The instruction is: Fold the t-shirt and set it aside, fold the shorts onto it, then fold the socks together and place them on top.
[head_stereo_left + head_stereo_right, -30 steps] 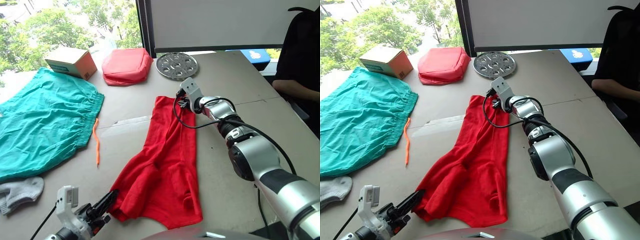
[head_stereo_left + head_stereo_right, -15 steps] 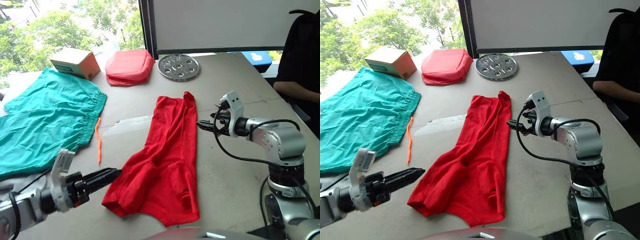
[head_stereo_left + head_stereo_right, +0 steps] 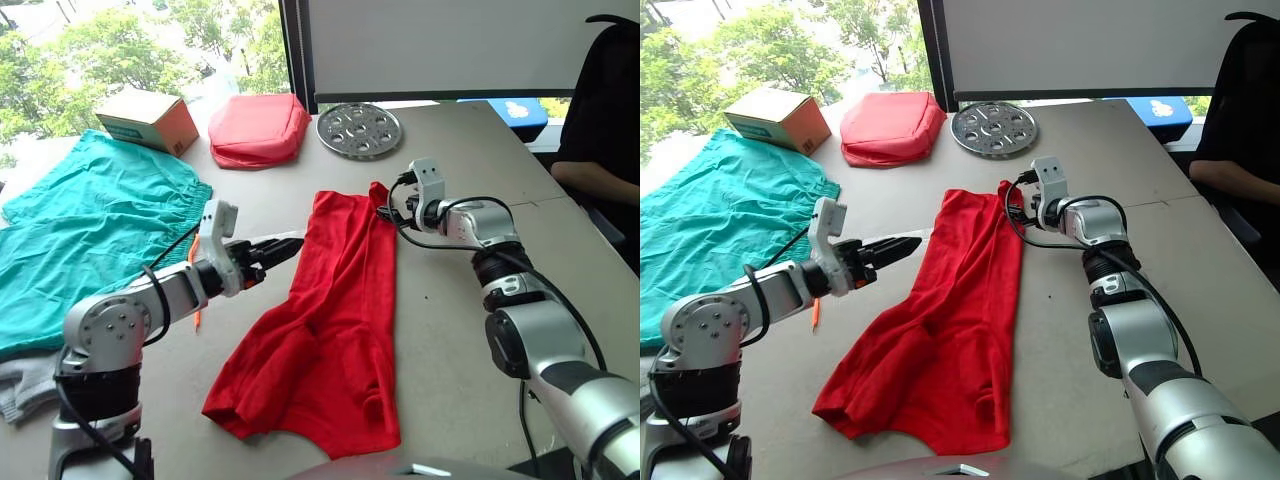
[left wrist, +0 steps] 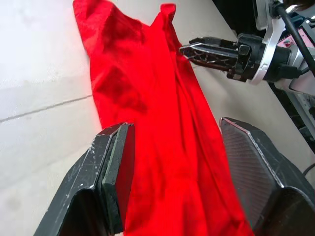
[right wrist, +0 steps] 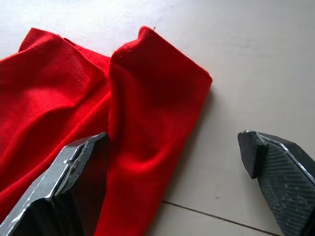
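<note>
While the beige surface point(image 3: 470, 140) lay beside a window point(image 3: 150, 40), both open hands, left hand point(image 3: 283, 247) and right hand point(image 3: 385, 210), had closed in on the t-shirt point(image 3: 330, 320).

Thin, matt bright red cloth t-shirt point(image 3: 330, 320); smooth, matt beige desk point(image 3: 460, 150); perforated round grey metal tray point(image 3: 359, 130); matt brown cardboard box point(image 3: 146, 119).

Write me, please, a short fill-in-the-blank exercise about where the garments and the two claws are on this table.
1. Both claws hover at the far end of the ____ t-shirt.
2. The right claw has its fingers ____.
3. The orange drawstring belongs to the ____ shorts.
4. The left claw has its fingers ____.

Missing words: red; open; teal-green; open
</note>
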Robot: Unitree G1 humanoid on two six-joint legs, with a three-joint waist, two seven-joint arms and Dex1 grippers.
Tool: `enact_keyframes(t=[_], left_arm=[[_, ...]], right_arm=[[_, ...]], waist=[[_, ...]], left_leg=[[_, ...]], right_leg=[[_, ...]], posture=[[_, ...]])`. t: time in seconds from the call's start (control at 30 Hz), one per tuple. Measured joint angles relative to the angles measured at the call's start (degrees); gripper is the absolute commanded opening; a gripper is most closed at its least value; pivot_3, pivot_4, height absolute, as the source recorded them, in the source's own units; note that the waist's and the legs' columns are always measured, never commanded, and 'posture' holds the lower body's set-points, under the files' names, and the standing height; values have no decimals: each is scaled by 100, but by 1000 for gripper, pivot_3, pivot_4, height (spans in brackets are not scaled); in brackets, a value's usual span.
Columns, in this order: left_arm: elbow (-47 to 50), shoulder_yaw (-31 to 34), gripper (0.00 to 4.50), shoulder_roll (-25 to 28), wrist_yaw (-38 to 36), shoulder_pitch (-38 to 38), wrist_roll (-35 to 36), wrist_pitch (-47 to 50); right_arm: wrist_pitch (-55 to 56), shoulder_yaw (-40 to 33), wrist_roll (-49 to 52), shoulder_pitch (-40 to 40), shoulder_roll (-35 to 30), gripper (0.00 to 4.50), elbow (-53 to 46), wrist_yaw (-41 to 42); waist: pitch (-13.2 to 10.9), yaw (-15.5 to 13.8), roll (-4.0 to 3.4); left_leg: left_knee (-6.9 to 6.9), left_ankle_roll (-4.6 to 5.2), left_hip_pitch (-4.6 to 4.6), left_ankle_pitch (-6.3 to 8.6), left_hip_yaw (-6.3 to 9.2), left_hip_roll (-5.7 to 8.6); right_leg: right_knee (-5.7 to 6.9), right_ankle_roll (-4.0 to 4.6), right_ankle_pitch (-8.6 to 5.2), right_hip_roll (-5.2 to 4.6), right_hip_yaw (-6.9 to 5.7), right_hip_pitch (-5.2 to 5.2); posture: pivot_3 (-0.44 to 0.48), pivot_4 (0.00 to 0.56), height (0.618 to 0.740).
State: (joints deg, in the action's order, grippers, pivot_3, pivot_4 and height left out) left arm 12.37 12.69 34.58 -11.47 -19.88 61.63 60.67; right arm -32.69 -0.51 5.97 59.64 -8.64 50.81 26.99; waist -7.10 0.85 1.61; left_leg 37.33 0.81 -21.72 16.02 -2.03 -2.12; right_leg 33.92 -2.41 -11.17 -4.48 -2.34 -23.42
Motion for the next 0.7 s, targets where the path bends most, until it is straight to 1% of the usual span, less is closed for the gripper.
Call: enact_keyframes(t=[0.03,0.07,0.1,0.17,0.23,0.33,0.37,0.4,0.43,0.47,0.5,0.6,0.63,0.67,0.7], left_arm=[[-91,-61,2977,-94,144,-165,-220,-64],[-313,-250,2977,-225,348,-445,-714,-251],[-370,-292,2977,-261,398,-503,-845,-307],[-766,-510,2977,-525,567,-784,-1431,-608],[-1183,-735,2977,-682,576,-946,-1926,-893],[-1901,-1050,2977,-891,306,-1146,-2495,-1291],[-2126,-1131,3046,-955,173,-1191,-2670,-1426],[-2271,-1169,3046,-1000,48,-1232,-2811,-1572],[-2473,-1244,3046,-1019,-112,-1338,-2952,-1693],[-2667,-1322,2516,-1029,-270,-1427,-3109,-1833],[-2898,-1373,2156,-1050,-439,-1511,-3306,-1998],[-3271,-1425,830,-1119,-666,-1600,-3653,-2282],[-3336,-1427,450,-1160,-728,-1601,-3763,-2373],[-3341,-1445,28,-1192,-836,-1598,-3858,-2417],[-3339,-1451,28,-1218,-866,-1598,-3903,-2438]], right_arm=[[150,-5,-24,76,-7,4381,195,-3],[346,-17,-55,177,-13,4381,475,-2],[402,-17,-61,197,-2,4381,529,1],[562,-24,-89,231,10,4381,714,5],[643,-20,-106,241,87,4381,799,16],[672,16,-147,245,154,4381,797,37],[672,44,-165,244,193,3874,787,56],[670,82,-188,234,225,3624,771,68],[669,138,-243,208,229,3176,728,66],[669,204,-301,158,252,2633,655,50],[688,268,-372,83,305,2075,560,-4],[812,411,-506,-80,320,690,389,-121],[875,457,-555,-115,322,277,346,-160],[969,491,-620,-152,315,0,305,-236],[996,504,-644,-156,309,0,300,-260]], waist=[[1,-1,1],[3,-5,5],[4,2,6],[6,-1,8],[5,9,7],[6,27,8],[7,34,9],[7,41,9],[7,32,8],[9,6,5],[13,-9,0],[13,-25,-8],[14,-29,-10],[14,-41,-10],[14,-47,-10]], left_leg=[[1,0,0,0,0,1],[2,0,-1,0,3,2],[2,0,-1,0,4,1],[2,0,1,0,4,1],[0,-1,-1,-1,4,-2],[0,-1,-1,-1,4,-5],[0,-1,0,-1,3,-6],[0,-2,1,-1,3,-6],[2,-3,3,-2,3,-6],[3,-5,5,-3,4,-6],[3,-5,7,-3,6,-5],[12,-5,13,-4,22,1],[14,1,14,0,26,4],[17,6,11,2,38,9],[18,5,10,1,41,11]], right_leg=[[0,0,0,0,2,0],[0,0,0,2,2,2],[0,-1,0,4,2,2],[3,-1,0,5,3,4],[12,-2,1,9,3,4],[15,-4,2,13,3,3],[14,-5,3,13,3,4],[14,-5,3,13,3,4],[9,-5,3,12,3,4],[6,-6,2,12,2,5],[8,-6,2,12,1,7],[7,-6,2,13,2,26],[7,-6,2,13,3,30],[8,-6,2,13,4,33],[8,-6,2,12,4,33]], posture=[[0,150,740],[0,150,740],[0,150,740],[0,150,740],[0,150,740],[0,150,740],[0,150,740],[0,150,740],[0,150,740],[0,150,740],[0,150,740],[0,150,740],[0,150,740],[0,150,740],[0,150,740]])
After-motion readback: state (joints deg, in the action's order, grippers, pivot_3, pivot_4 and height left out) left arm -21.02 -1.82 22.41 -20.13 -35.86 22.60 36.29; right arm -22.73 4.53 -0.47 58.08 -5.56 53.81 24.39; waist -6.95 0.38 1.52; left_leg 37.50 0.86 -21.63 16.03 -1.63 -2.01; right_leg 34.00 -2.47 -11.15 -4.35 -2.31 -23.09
